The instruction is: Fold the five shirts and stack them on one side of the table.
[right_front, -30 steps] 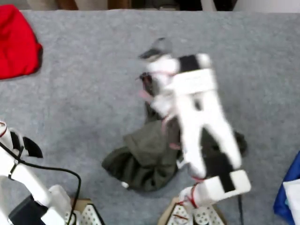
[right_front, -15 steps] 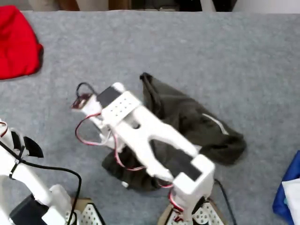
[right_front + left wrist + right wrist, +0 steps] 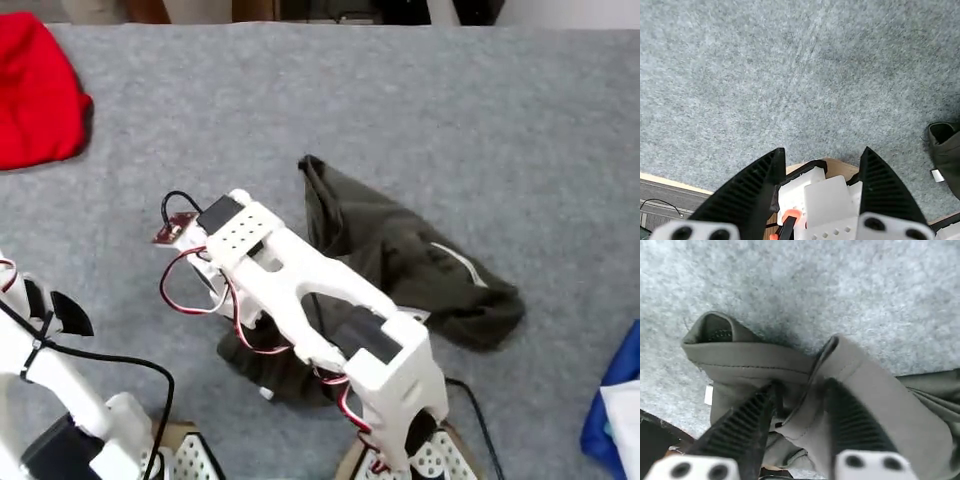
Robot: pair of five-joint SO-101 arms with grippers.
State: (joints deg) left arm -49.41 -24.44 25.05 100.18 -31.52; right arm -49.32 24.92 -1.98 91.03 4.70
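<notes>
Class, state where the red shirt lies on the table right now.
In the high view, the red shirt lies at the grey table's far left corner, well apart from the olive shirt near the middle.

Grey felt table (image 3: 500, 120)
The felt runs flat to the far edge; beyond it stand brown wooden pieces (image 3: 140, 9) and dark shadow.

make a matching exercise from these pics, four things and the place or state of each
Things:
1. red shirt
2. olive shirt
3. blue shirt
4. left gripper

Place or state:
a. at the right edge of the table
b. at the far left corner
c. open, holding nothing
d. crumpled mid-table

Pairs: 1-b, 2-d, 3-a, 4-c
</notes>
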